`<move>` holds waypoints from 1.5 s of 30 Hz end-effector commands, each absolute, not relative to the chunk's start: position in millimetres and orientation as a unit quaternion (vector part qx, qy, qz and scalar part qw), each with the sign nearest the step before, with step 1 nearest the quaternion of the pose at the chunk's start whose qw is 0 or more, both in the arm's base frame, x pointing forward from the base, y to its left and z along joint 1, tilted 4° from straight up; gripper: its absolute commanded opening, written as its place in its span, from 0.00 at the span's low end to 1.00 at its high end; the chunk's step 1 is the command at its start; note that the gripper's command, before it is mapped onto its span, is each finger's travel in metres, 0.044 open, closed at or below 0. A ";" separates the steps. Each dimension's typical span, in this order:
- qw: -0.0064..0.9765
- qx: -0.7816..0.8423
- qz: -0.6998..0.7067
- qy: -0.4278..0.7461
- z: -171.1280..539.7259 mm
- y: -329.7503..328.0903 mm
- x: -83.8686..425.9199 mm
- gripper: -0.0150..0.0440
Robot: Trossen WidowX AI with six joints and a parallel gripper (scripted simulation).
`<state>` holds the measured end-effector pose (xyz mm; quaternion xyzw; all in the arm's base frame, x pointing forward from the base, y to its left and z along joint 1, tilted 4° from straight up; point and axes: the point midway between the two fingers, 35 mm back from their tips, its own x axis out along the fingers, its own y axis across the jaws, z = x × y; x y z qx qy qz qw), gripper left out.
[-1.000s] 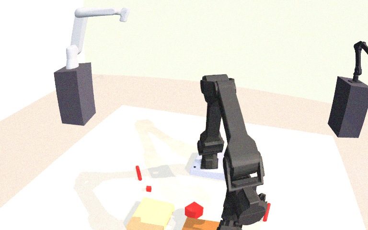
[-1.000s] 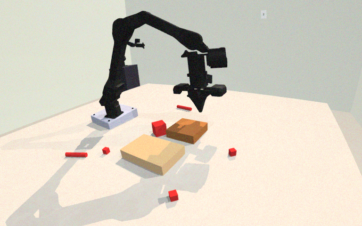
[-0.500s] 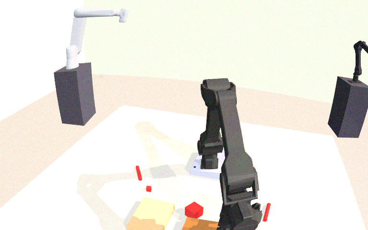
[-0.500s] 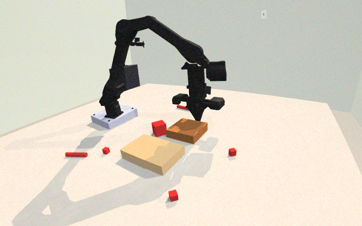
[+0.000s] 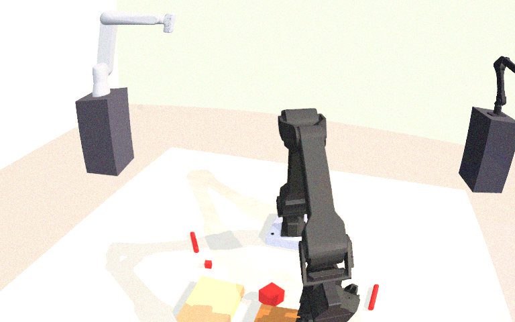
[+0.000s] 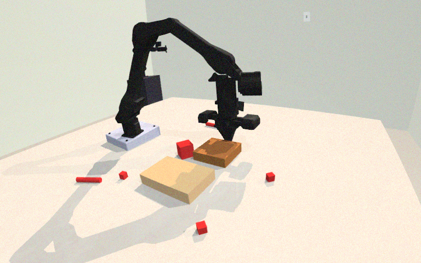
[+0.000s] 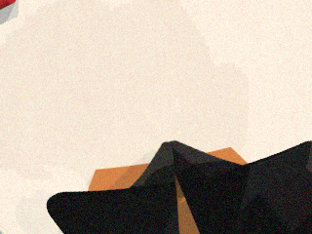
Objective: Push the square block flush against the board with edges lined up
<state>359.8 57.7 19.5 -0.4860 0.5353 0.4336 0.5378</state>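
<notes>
Exterior view: claw (image 6: 228, 138) (image 7: 170, 147) closed, empty, near orange block (image 5: 275, 314) (image 6: 218, 149) (image 7: 113, 178); off-centre push could twist it, spoiling flush contact with tan board (image 5: 212, 298) (image 6: 174, 172).

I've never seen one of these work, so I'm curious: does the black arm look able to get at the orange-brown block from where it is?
Probably yes: the claw is down right by the far side of the orange-brown block, and nothing seems to stand between them.
</notes>
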 end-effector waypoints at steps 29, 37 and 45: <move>0.534 -0.487 0.433 0.539 19.3 24.4 353.1 0.25; 0.534 -0.487 0.433 0.539 19.6 17.0 351.5 0.25; 0.534 -0.487 0.433 0.539 19.9 10.8 350.1 0.25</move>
